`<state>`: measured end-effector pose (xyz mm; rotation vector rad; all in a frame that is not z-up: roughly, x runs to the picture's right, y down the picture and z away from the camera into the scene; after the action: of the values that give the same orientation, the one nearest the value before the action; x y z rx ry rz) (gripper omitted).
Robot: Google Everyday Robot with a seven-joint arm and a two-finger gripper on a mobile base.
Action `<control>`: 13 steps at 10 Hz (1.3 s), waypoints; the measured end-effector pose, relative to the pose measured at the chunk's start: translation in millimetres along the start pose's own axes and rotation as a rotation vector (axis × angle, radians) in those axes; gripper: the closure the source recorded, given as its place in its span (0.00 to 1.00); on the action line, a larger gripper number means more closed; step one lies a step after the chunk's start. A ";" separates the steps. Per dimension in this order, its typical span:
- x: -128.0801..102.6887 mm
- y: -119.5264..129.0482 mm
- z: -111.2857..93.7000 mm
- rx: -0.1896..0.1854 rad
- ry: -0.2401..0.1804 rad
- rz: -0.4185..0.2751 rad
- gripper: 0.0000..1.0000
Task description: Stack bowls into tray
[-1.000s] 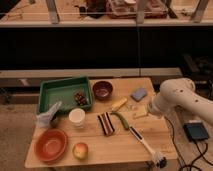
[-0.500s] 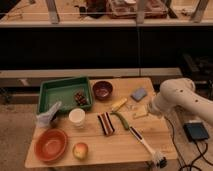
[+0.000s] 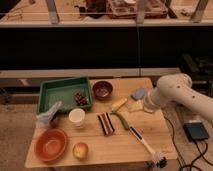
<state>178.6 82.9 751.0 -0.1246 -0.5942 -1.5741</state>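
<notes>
The robot's white arm [image 3: 175, 90] reaches in from the right, and its gripper [image 3: 148, 106] hangs well above the right part of the wooden table [image 3: 125, 152], near a blue sponge [image 3: 138, 93]; its claw is released and holds nothing. The green tray [image 3: 56, 89] sits at the far left with a small dark item [image 3: 80, 97] inside. The maroon bowl [image 3: 102, 90] stands just right of the tray, outside it. The orange-red bowl [image 3: 50, 145] rests at the near left corner, beside an apple [image 3: 80, 150]. A white cup [image 3: 76, 116] stands just in front of the tray.
</notes>
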 end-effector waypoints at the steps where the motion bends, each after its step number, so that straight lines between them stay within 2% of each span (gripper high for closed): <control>1: 22.0 -13.5 0.6 0.006 0.021 -0.008 0.20; 3: 80.2 -41.5 9.1 0.015 0.066 -0.010 0.20; 4: 89.1 -45.0 10.2 0.015 0.074 -0.008 0.20; 11: 93.5 -44.4 12.9 0.025 0.084 0.008 0.20; 13: 119.4 -58.9 30.0 0.047 0.096 0.019 0.20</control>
<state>101.0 -12.4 810.3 -0.0196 -0.5531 -1.5373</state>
